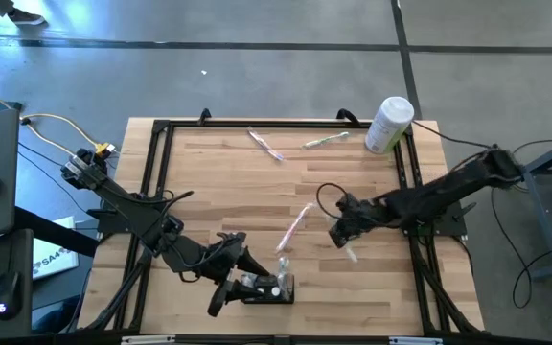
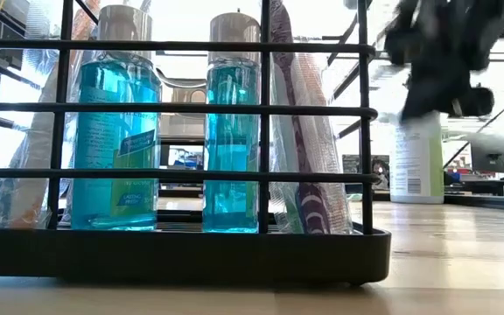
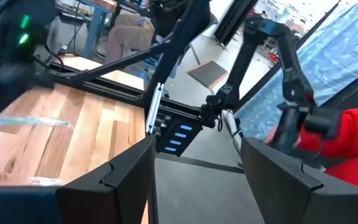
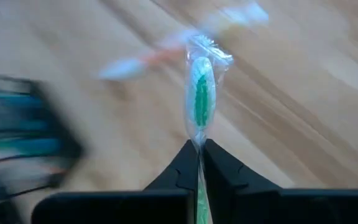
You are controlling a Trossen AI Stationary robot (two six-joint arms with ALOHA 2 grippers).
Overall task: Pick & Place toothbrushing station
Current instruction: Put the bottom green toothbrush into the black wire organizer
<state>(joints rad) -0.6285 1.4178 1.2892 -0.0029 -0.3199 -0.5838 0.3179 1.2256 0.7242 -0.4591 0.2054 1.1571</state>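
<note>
The toothbrushing station (image 1: 264, 286) is a low black wire holder near the table's front edge. It fills the low view, standing on its black base (image 2: 191, 258) with two blue bottles inside. My right gripper (image 1: 343, 233) hangs above the table's right middle, shut on a green toothbrush in clear wrap (image 4: 201, 93). A pink wrapped toothbrush (image 1: 296, 224) lies flat on the wood to its left. My left gripper (image 3: 194, 162) is open and holds nothing; its arm (image 1: 199, 254) reaches over the table beside the station. My right gripper pinches the wrapped green toothbrush between its two fingertips (image 4: 188, 163), on the wrap just behind the green end (image 4: 199, 144). The fingers slant down from the table's right. That green end sticks out past the fingertips, and the brush is lifted clear of the table.
A tall white cylindrical container (image 1: 388, 123) stands at the far right corner. One more pink toothbrush (image 1: 266, 144) and a green one (image 1: 326, 140) lie near the far edge. A black frame (image 1: 161, 134) runs around the tabletop.
</note>
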